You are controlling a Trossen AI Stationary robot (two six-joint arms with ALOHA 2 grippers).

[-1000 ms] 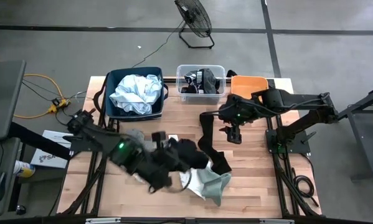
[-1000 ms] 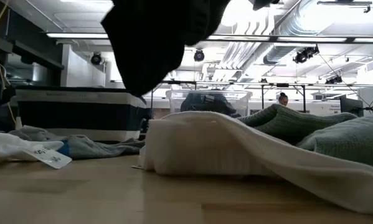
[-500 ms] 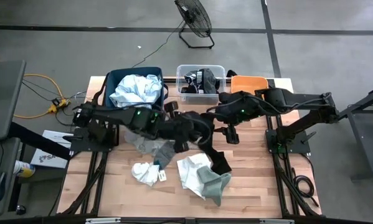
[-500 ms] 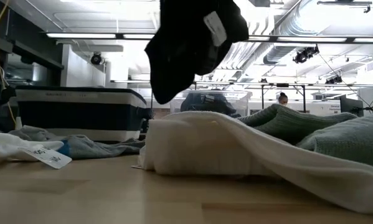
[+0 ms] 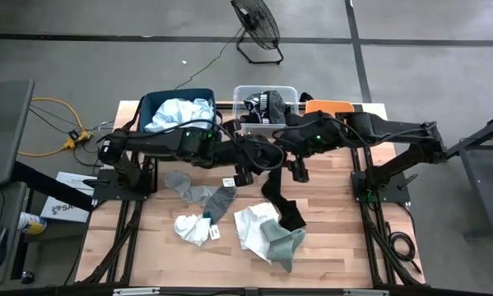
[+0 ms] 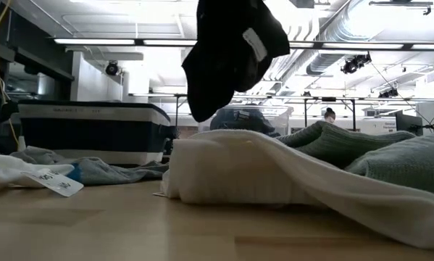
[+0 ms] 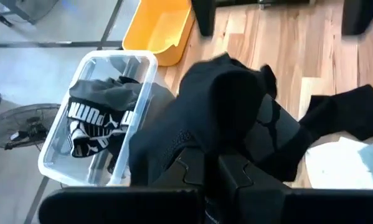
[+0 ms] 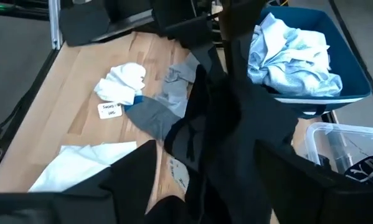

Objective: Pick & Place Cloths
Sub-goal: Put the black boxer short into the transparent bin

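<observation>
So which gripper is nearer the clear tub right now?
Left, narrowly. The left gripper, shut on a black cloth, hangs just in front of the clear tub. The right gripper sits beside it, farther toward the orange tub.

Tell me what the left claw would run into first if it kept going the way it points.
Probably the open right gripper; the left claw, shut on a black cloth, aims toward it. Depth is uncertain.

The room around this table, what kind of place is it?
Probably an industrial lab or workshop: a grey concrete floor with a standing fan on it, and bare ceiling ducts with strip lights above a large open hall.
</observation>
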